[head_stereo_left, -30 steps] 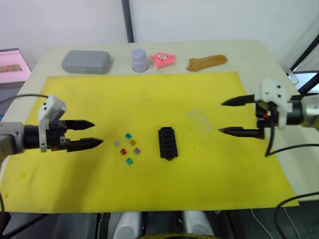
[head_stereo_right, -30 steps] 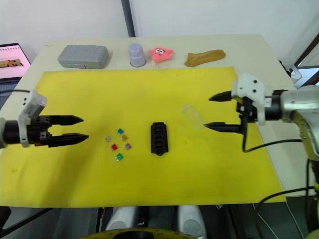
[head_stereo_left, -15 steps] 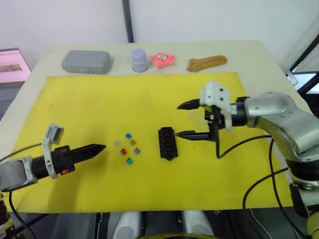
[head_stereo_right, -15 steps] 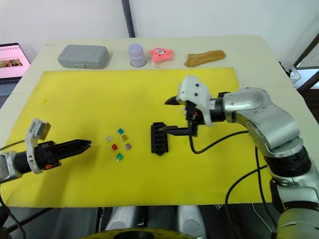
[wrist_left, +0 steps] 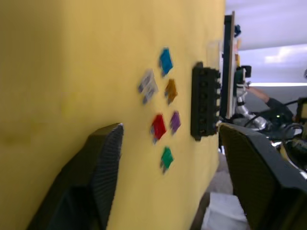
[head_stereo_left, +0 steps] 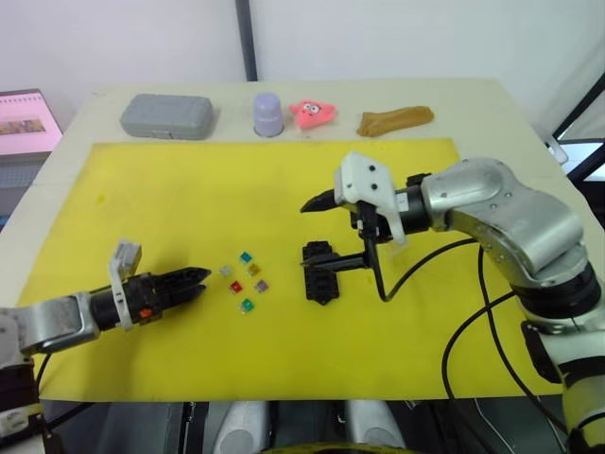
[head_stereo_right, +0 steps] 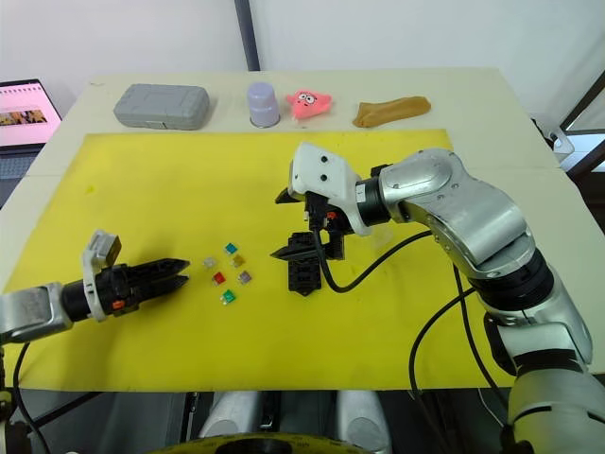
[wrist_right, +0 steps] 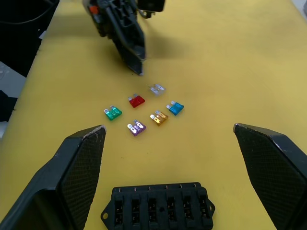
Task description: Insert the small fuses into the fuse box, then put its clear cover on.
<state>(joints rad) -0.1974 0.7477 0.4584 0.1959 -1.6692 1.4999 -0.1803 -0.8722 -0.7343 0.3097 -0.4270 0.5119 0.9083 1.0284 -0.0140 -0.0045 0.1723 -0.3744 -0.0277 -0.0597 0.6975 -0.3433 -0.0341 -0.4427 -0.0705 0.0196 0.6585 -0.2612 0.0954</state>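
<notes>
The black fuse box lies mid-mat. Just left of it, several small fuses lie loose: teal, grey, yellow-brown, red, purple and green. My right gripper hovers open over the box's far end, one finger high above the box; its wrist view shows the fuse box below the fuses. My left gripper lies low on the mat left of the fuses, about half open and empty, its fingers closing. My right arm hides the clear cover.
A yellow mat covers the table. Along the far edge stand a grey case, a lavender cup, a pink toy and a brown lump. A screen sits off the left side.
My right gripper has swung left from the mat's right side to over the fuse box. My left gripper dropped lower and slid right towards the fuses.
</notes>
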